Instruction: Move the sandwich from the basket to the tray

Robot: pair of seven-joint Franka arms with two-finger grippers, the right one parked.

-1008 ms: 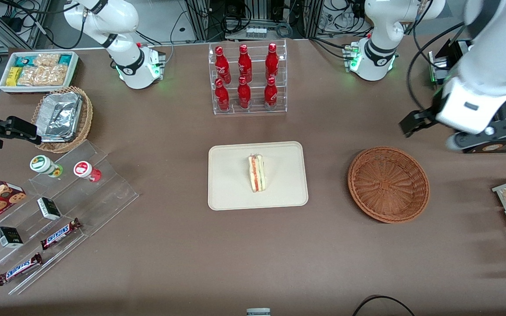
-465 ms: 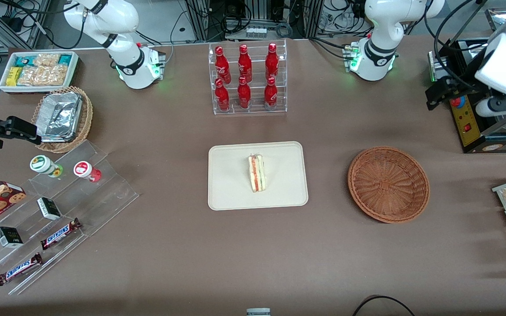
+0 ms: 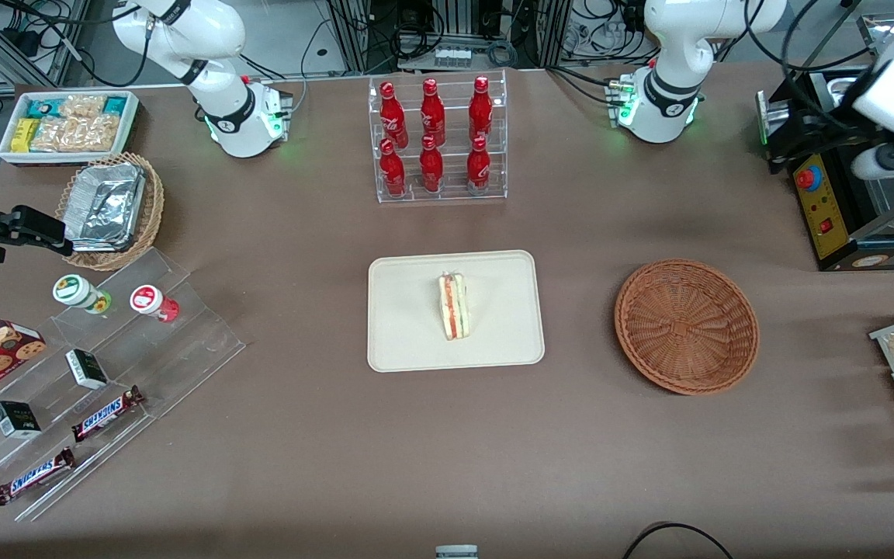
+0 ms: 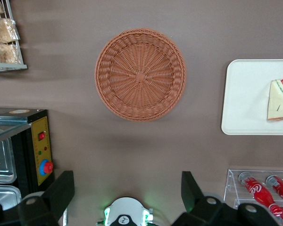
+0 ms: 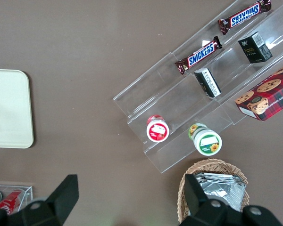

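The sandwich (image 3: 453, 306) stands on its crust edge near the middle of the tray (image 3: 400, 341), filling layers facing up, so by the look of it the placing is done. Toward the working arm's end of the worktop (image 3: 447, 450), the basket (image 3: 686, 326) sits bare. The end effector (image 4: 127, 193) hangs high above the worktop, released with fingers wide apart, grasping nothing, apparently clear of the job.
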